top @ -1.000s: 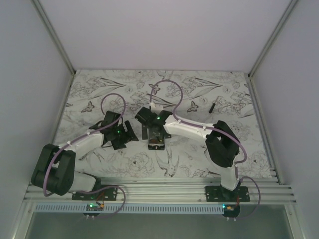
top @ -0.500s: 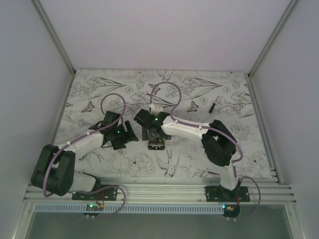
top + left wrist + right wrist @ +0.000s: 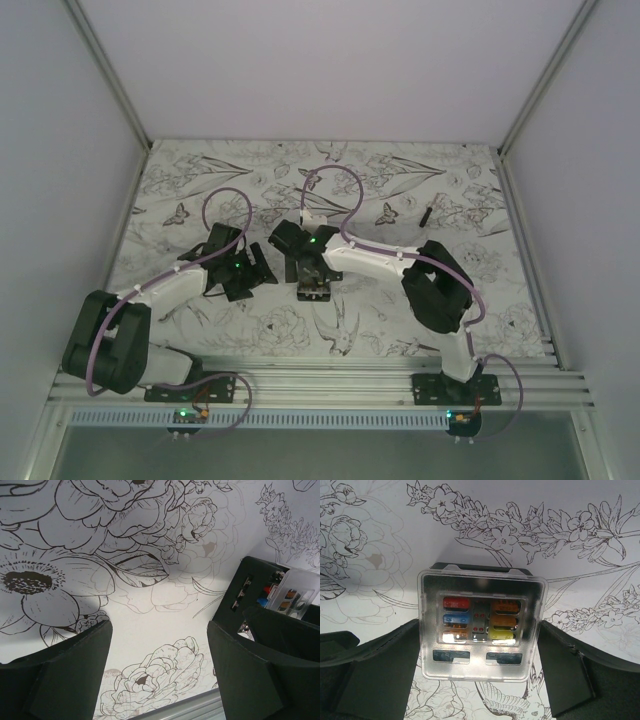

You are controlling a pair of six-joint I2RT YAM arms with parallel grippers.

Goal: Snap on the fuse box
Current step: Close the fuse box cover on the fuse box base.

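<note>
The fuse box [image 3: 480, 580] is a black squarish box on the table with a clear cover [image 3: 482, 665] lying over it; red, blue, orange and yellow fuses show through. In the top view it sits at table centre [image 3: 313, 287]. My right gripper [image 3: 479, 630] is closed on the clear cover, its fingers [image 3: 380, 675] standing on either side of the box, against the cover's edges. My left gripper [image 3: 160, 630] is open and empty just left of the box [image 3: 250, 582], over bare table. It shows in the top view [image 3: 255, 275].
A thin black stick-like piece [image 3: 427, 212] lies at the back right of the flower-printed table [image 3: 200, 170]. The metal rail at the table's near edge [image 3: 190, 710] shows below my left fingers. White walls close in both sides.
The right arm's elbow has shifted slightly left and the right gripper has come down a little over the fuse box. The left arm has not moved.
</note>
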